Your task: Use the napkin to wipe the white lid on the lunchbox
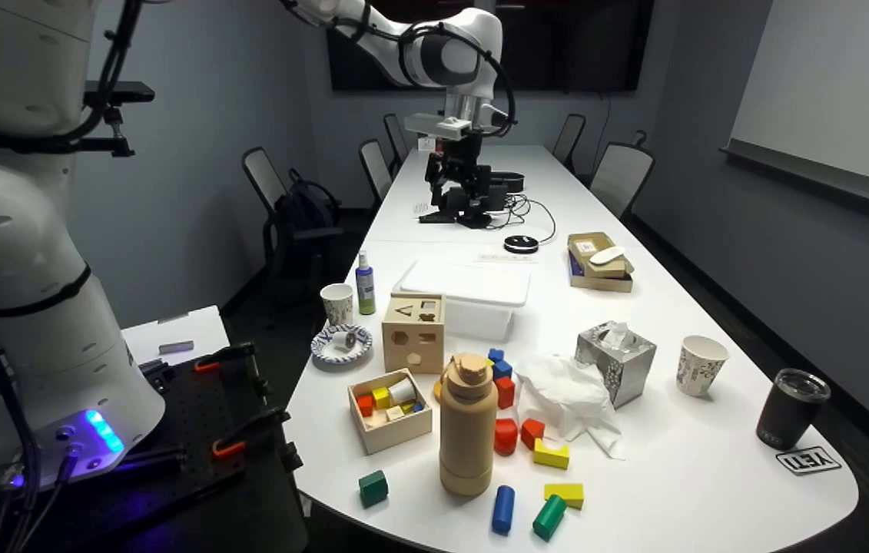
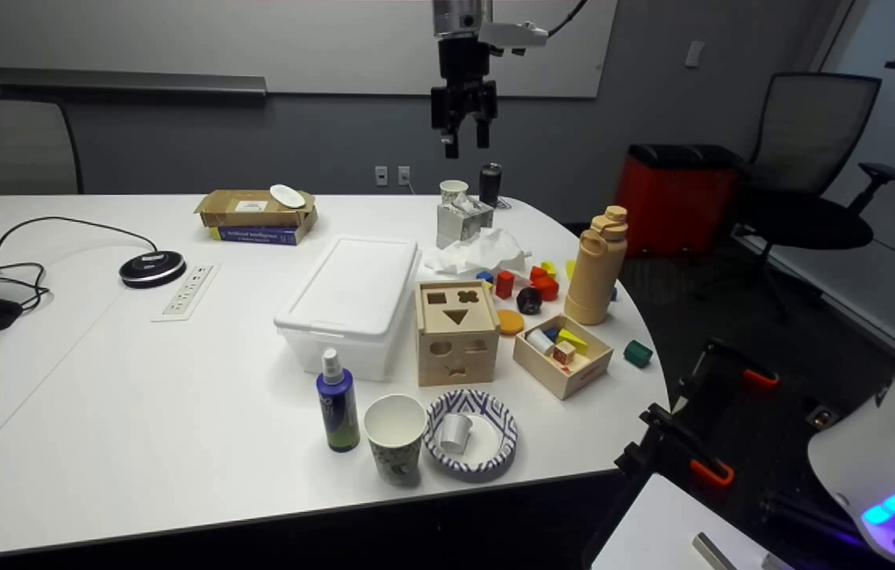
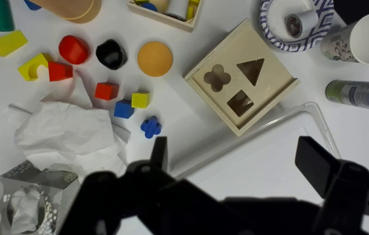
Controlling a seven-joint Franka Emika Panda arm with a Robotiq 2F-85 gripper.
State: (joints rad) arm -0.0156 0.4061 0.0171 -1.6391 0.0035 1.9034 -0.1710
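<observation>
Pincer (image 2: 467,144) held above the table (image 2: 178,412), jaws set wide apart, nothing gripped.
In an exterior view, a paper cup (image 2: 396,435) is stood by the near table edge. Behind it, the lunchbox (image 2: 366,356) is covered by its white lid (image 2: 352,285). Farther back, the crumpled napkin (image 2: 479,253) is laid just beside the tissue box (image 2: 455,227).

Tan bottle (image 1: 468,438) upright; wooden shape sorter (image 2: 456,333); spray bottle (image 2: 338,408) beside paper cup (image 2: 395,439).
</observation>
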